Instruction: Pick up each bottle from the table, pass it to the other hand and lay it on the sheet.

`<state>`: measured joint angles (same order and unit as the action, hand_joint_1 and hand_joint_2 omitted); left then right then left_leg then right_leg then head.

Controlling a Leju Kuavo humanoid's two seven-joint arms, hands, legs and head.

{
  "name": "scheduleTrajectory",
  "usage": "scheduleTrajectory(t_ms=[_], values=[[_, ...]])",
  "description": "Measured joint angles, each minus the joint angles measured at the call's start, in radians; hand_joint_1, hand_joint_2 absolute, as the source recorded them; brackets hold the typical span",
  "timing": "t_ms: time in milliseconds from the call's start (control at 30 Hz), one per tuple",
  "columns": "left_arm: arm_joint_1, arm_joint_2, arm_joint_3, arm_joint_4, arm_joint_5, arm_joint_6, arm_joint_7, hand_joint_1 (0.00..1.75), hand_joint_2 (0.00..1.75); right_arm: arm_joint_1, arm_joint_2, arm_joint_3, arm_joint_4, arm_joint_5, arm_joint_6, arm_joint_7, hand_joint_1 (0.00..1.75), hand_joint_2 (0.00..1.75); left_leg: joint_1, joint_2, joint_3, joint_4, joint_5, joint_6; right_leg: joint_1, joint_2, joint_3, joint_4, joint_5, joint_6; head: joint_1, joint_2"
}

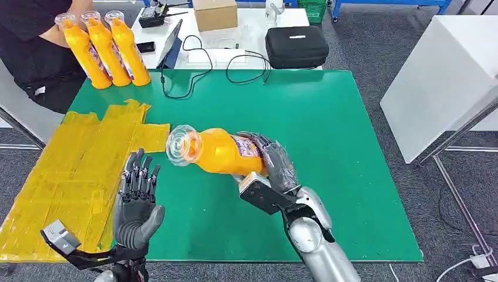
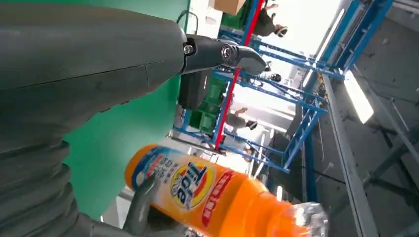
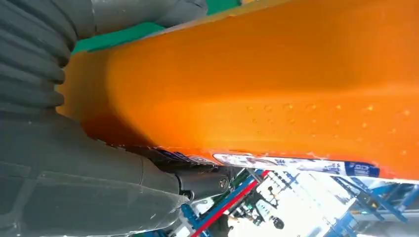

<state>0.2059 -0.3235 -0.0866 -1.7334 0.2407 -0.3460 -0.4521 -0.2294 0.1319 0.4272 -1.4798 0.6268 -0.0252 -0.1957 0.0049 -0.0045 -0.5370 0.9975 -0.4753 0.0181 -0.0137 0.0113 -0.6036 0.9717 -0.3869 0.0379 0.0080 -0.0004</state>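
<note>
At centre frame of the head view, above the green table (image 1: 352,117), the robot's right hand (image 1: 276,164) is clamped around the base end of an orange bottle (image 1: 220,151), holding it on its side with the clear cap pointing toward the left of the picture. The left hand (image 1: 138,200) stands lower left, palm up and fingers apart, holding nothing, near the bottle's cap end but not touching it. The left wrist view shows the bottle's label and cap close by, again apart from that hand.

The step in hand appears to be the pass from right to left: the bottle is lifted off the table and offered, but not yet taken. The next move likely calls for bringing the left hand under the bottle's middle or neck and closing on it before the right hand lets go; releasing early would drop it on the table.

The yellow sheet (image 1: 64,170) lies at the left of the frame, just beyond the left hand. At upper left, 3 more orange bottles (image 1: 106,50) stand close together at the table's far corner, beside a person in dark clothing (image 1: 35,53).
</note>
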Motion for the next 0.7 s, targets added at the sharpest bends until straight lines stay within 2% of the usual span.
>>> scheduleTrajectory(t_ms=[333, 700], values=[[-0.005, -0.011, -0.006, 0.000, 0.003, -0.003, 0.013, 0.00, 1.75, -0.052, 0.082, 0.076, 0.065, -0.011, 0.003, 0.012, 1.75, 1.75, 0.000, 0.000, 0.000, 0.000, 0.000, 0.000, 0.000, 0.000, 0.000, 0.000, 0.000, 0.000, 0.000, 0.000], [-0.015, -0.020, -0.006, -0.002, 0.018, -0.001, 0.020, 0.00, 1.75, -0.103, 0.184, 0.202, 0.227, 0.002, -0.005, 0.026, 1.75, 1.75, 0.000, 0.000, 0.000, 0.000, 0.000, 0.000, 0.000, 0.000, -0.001, 0.000, 0.000, 0.000, 0.000, 0.000]])
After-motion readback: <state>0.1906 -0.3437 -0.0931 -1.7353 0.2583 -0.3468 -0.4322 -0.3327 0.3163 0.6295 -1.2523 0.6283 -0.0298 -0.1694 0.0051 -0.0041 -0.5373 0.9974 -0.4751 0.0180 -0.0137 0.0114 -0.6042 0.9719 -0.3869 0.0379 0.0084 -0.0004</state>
